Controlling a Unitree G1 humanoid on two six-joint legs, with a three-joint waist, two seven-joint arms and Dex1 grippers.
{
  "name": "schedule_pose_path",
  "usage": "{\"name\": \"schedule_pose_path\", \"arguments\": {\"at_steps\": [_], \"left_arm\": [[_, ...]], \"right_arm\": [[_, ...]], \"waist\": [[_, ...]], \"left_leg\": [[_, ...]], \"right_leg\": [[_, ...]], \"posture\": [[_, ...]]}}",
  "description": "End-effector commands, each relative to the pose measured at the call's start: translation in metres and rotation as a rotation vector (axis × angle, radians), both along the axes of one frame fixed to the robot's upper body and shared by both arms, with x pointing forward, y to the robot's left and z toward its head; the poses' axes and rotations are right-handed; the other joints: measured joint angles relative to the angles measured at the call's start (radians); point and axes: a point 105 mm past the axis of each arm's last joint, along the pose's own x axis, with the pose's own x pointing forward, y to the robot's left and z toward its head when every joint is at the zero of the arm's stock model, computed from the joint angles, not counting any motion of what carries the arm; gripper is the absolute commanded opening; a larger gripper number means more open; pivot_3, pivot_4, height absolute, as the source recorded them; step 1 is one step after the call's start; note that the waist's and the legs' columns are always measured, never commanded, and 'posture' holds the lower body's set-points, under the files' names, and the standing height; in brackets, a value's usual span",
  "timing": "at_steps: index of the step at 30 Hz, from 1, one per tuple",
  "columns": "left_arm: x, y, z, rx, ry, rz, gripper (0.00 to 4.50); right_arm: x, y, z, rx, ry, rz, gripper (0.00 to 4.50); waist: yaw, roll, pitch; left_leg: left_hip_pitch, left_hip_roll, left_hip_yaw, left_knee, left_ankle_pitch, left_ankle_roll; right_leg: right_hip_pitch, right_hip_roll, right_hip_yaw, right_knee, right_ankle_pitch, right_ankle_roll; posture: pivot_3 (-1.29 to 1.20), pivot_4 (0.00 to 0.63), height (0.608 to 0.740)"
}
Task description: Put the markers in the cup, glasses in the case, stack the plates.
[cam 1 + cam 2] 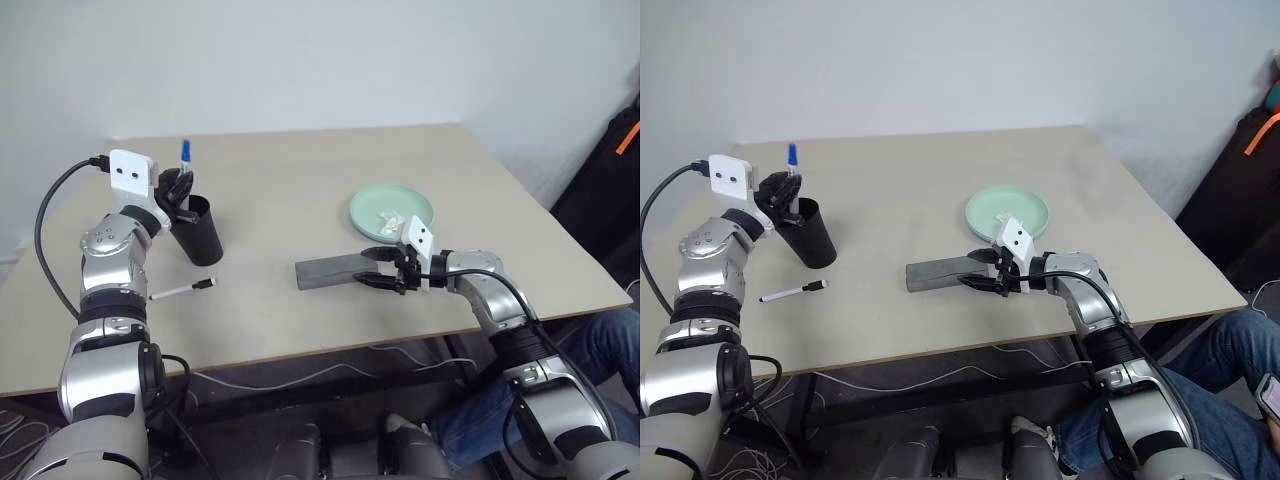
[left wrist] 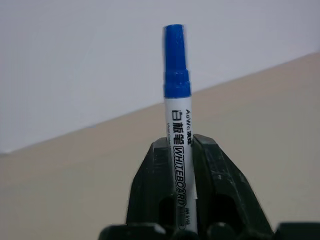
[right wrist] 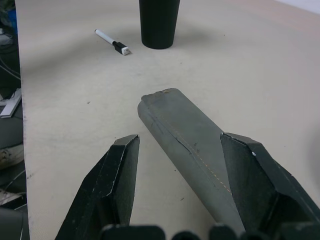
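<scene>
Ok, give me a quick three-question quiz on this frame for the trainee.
1. True or false: both markers are in the cup.
2. Fill in: the scrap lies on the ___ plate.
3. The right claw straddles the: A plate, B case, C cup.
Key: 1 false, the dark-tipped marker lies on the table; 2 green; 3 B.

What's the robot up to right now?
Left end effector grips blue-capped marker over cup. Right end effector open, straddling case. Second marker on table.
</scene>
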Motion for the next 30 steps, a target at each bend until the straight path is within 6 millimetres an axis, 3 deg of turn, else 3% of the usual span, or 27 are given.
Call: {"name": "schedule_pose_path", "arguments": {"at_steps": [1, 4, 13, 20, 23, 26, 30], "left_arm": [[0.001, 0.001, 0.017, -0.005, -0.065, 0.004, 2.09], [0.0, 0.001, 0.017, -0.002, -0.064, -0.003, 3.12], [-0.005, -0.002, 0.031, 0.013, -0.079, -0.075, 3.12], [-0.026, -0.023, 0.071, 0.005, -0.028, -0.382, 3.12], [-0.046, -0.041, 0.079, 0.053, 0.064, -0.572, 3.12], [-0.063, -0.055, 0.074, 0.111, 0.18, -0.697, 3.12], [-0.086, -0.062, 0.044, 0.286, 0.396, -0.8, 3.12]], "right_arm": [[0.003, 0.001, 0.016, 0.01, -0.059, 0.009, 2.82], [0.002, 0.001, 0.016, 0.013, -0.056, 0.012, 2.82], [0.002, 0.004, 0.019, 0.024, -0.057, 0.018, 2.82], [0.0, 0.004, 0.024, 0.045, -0.054, 0.036, 2.82], [0.0, 0.005, 0.022, 0.044, -0.051, 0.04, 2.82], [0.0, 0.006, 0.022, 0.045, -0.05, 0.041, 2.82], [0.001, 0.007, 0.022, 0.046, -0.052, 0.042, 2.82]], "waist": [[0.0, 0.0, 0.0], [0.0, 0.0, 0.0], [0.0, 0.0, 0.0], [0.0, -0.001, 0.0], [0.0, -0.001, 0.0], [-0.001, 0.0, 0.001], [-0.001, 0.001, 0.001]], "left_leg": [[0.0, 0.0, 0.0, 0.0, 0.0, 0.0], [0.0, 0.0, 0.0, 0.0, 0.0, 0.0], [0.0, 0.0, 0.0, 0.0, 0.0, 0.0], [-0.001, 0.001, 0.001, 0.0, 0.0, 0.0], [-0.001, 0.001, 0.0, 0.0, 0.0, 0.0], [-0.001, 0.001, 0.0, 0.0, 0.0, 0.0], [0.0, 0.001, 0.001, -0.002, 0.0, 0.0]], "right_leg": [[0.0, 0.0, 0.0, 0.0, 0.0, 0.0], [0.0, 0.0, 0.0, 0.0, 0.0, 0.0], [0.0, 0.0, 0.0, 0.0, 0.0, 0.0], [-0.002, 0.0, 0.0, -0.001, 0.0, 0.0], [-0.001, 0.0, 0.0, -0.001, 0.0, -0.001], [-0.002, 0.0, 0.0, -0.002, -0.002, -0.003], [-0.002, 0.0, 0.001, -0.002, -0.002, -0.003]], "posture": [[0.0, 0.0, 0.721], [0.0, 0.0, 0.721], [0.0, 0.0, 0.721], [0.0, 0.0, 0.721], [0.0, 0.0, 0.721], [0.0, 0.0, 0.721], [0.0, 0.0, 0.721]]}}
